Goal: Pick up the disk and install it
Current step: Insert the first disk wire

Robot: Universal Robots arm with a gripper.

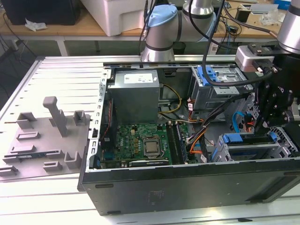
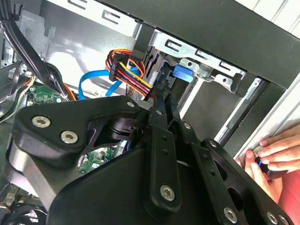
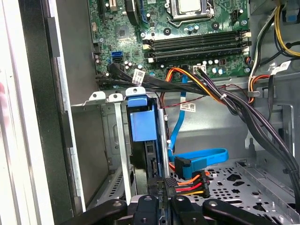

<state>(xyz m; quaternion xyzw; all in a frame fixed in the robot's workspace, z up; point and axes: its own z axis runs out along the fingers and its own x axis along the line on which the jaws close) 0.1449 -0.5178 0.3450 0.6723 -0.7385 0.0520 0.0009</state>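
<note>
While the arm reaches into the open case, things stand thus:
Computer case (image 1: 187, 183): lies open on the table, motherboard (image 1: 140, 143) on its floor.
Power-supply box (image 1: 136, 93): at the case's far edge.
Drive cage (image 1: 253, 150): in the case's near corner at the exterior view's right.
Disk (image 3: 143, 124): blue-framed, standing on edge in the cage's slot.
Gripper (image 3: 159, 199): jaws nearly together at the disk's rear end beside the cable plug (image 3: 185, 183); whether they grip it, I cannot tell.
Hand (image 2: 274, 157): a person's fingers rest outside the case wall.
</note>
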